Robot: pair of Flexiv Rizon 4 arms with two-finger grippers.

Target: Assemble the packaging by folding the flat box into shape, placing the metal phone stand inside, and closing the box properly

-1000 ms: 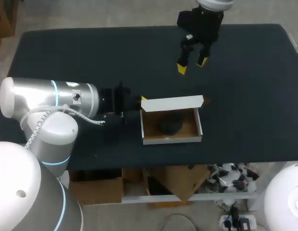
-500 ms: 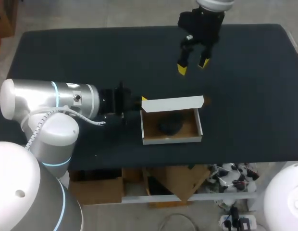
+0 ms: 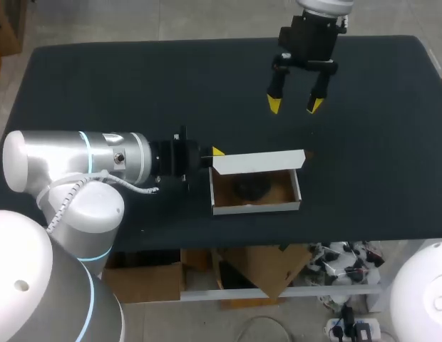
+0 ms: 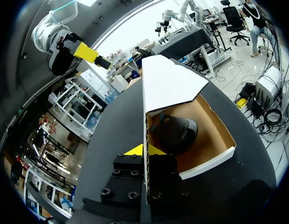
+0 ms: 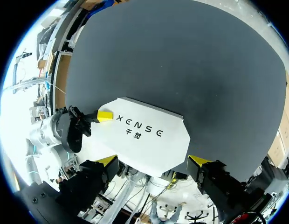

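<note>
The box (image 3: 255, 206) lies open on the tabletop (image 3: 135, 85). Its white lid (image 3: 258, 161) stands along the box's far side and leans over the brown interior. The black metal phone stand (image 4: 175, 133) rests inside the box, against the wall under the lid. The left tool (image 3: 215, 152) is at the box's left far corner, with its fingers closed narrowly on the box's cardboard edge from two sides. The right tool (image 3: 295, 104) hangs above the tabletop beyond the box's far side. Its fingers are spread wide and hold nothing.
</note>
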